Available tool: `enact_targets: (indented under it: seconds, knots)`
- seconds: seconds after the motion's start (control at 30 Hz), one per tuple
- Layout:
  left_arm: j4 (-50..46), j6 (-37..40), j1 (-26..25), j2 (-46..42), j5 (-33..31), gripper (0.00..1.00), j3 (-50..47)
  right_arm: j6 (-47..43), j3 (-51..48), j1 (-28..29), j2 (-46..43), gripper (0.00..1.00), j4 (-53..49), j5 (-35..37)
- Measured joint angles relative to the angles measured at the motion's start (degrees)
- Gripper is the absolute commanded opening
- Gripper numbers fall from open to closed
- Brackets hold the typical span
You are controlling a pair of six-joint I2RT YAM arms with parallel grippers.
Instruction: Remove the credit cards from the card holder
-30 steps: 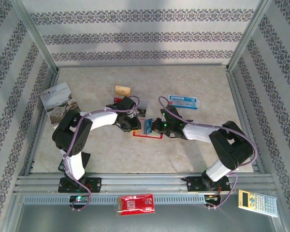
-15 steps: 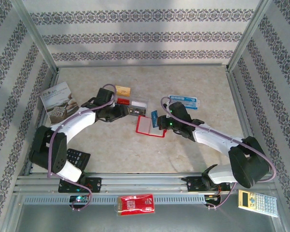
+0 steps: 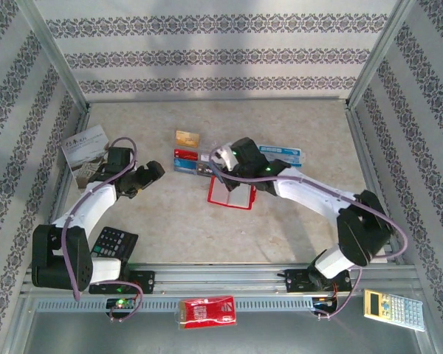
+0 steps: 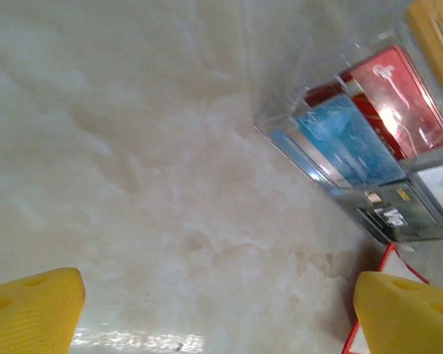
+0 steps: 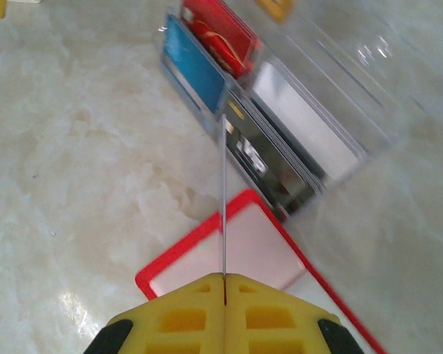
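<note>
The red card holder [image 3: 231, 193] lies open on the table, its pale inside up [image 5: 229, 251]. A separate box of clear plastic pockets [image 3: 192, 159] stands behind it, with red, blue and dark cards inside [image 4: 369, 147]. My right gripper [image 3: 220, 157] hangs over the holder and pockets, shut [image 5: 224, 279] on a thin card [image 5: 223, 199] seen edge-on. An orange-yellow card [image 3: 187, 138] lies flat behind the pockets. My left gripper [image 3: 149, 175] is left of the pockets, open [image 4: 218, 317] over bare table, with nothing between its fingers.
A blue-and-white card [image 3: 282, 154] lies behind the right arm. A booklet [image 3: 85, 151] sits at the far left and a black calculator [image 3: 111, 242] by the left base. A red packet [image 3: 205, 310] and a pale calculator [image 3: 393, 310] lie on the near ledge.
My left arm has drawn back to the left, away from the holder. My right gripper has carried its card up and left, from beside the holder to over the pockets.
</note>
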Motion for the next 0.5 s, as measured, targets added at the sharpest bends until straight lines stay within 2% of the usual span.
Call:
enact_targets:
  seconds: [0.2,0.5]
  knots:
    - [0.09,0.04,4.09,-4.90,1.03,1.00,-3.48,-10.80,14.40,3.06,10.47,0.00,-6.80,0.72]
    - [0.74,0.44,4.70,-6.12,2.95,1.00,-4.85,-22.51,32.26,3.69,23.63,0.00,-15.10,0.94]
